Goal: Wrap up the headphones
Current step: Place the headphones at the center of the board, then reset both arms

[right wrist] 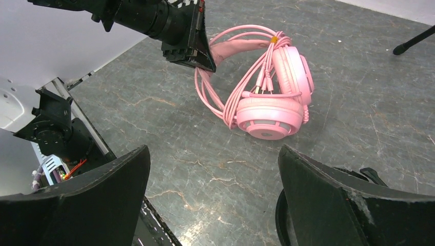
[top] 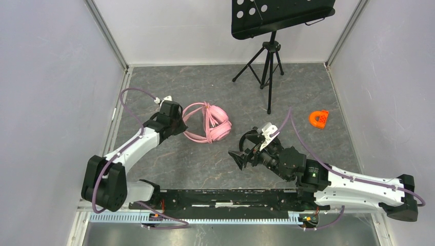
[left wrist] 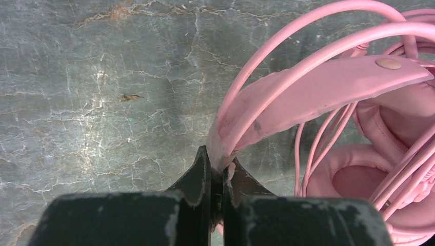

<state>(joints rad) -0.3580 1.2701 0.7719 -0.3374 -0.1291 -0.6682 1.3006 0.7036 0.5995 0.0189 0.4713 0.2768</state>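
The pink headphones (top: 213, 124) lie on the grey floor, with the pink cable (right wrist: 236, 95) looped in a bundle over the headband and ear cups. My left gripper (top: 178, 124) is shut on the pink headband (left wrist: 308, 92), at its left end. It also shows in the left wrist view (left wrist: 218, 165). My right gripper (top: 245, 148) is open and empty, to the right of the pink set and facing it. It also shows in the right wrist view (right wrist: 213, 169). A black rounded part of the black headphones (right wrist: 281, 221) shows by my right finger; the rest is hidden.
A small orange plastic piece (top: 319, 119) lies at the right. A black music stand on a tripod (top: 269, 56) stands at the back. White walls close in the left, back and right sides. The arm bases' rail (top: 225, 197) runs along the near edge.
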